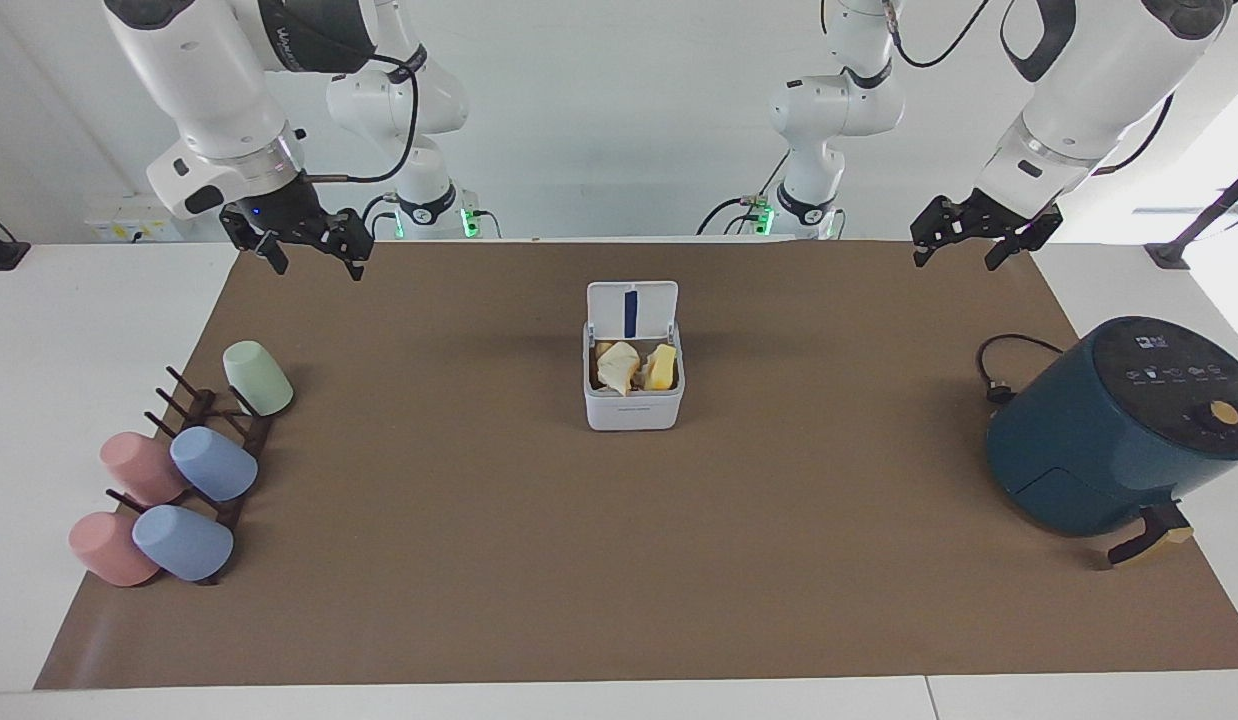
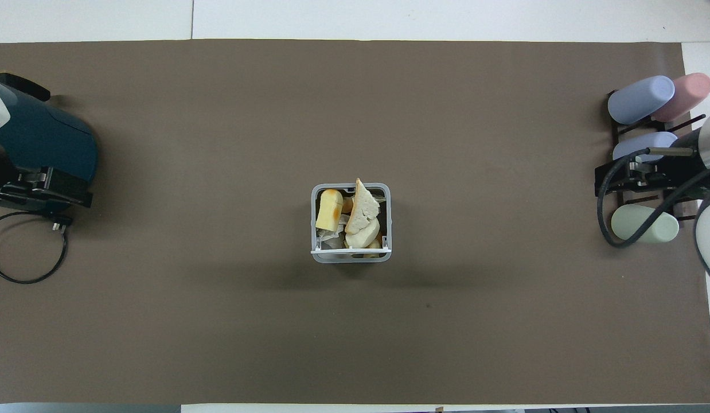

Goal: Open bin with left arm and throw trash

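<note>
My facing cam sat high across the worktop (image 1: 619,560), looking back at both arm bases. My overhead cam sat above the robots' end, aimed steeply down and fwd. Both were set well back and shared the brown mat (image 2: 217,143), flipped half a turn btwn views.
</note>
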Robot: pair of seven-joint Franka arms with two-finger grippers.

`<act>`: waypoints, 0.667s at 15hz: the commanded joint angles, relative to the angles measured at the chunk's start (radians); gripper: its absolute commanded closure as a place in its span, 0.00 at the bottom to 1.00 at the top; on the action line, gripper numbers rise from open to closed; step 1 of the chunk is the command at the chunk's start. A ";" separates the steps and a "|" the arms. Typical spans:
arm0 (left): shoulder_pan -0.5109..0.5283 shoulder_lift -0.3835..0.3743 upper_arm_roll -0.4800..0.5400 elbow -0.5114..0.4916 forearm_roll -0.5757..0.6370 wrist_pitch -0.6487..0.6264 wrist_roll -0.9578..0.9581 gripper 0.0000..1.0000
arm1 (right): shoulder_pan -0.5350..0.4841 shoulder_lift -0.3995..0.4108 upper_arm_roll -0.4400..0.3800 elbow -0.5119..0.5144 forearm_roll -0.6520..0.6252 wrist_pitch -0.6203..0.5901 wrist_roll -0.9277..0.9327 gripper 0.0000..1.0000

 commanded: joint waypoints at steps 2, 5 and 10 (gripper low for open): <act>0.008 -0.019 0.000 -0.013 -0.005 -0.012 0.005 0.00 | 0.025 -0.007 -0.041 0.004 0.019 -0.011 -0.061 0.00; 0.008 -0.019 0.000 -0.011 -0.005 -0.012 0.005 0.00 | 0.028 -0.008 -0.045 0.001 0.019 -0.010 -0.075 0.00; 0.007 -0.017 0.000 -0.013 -0.004 -0.012 0.005 0.00 | 0.025 -0.010 -0.045 -0.004 0.018 -0.008 -0.083 0.00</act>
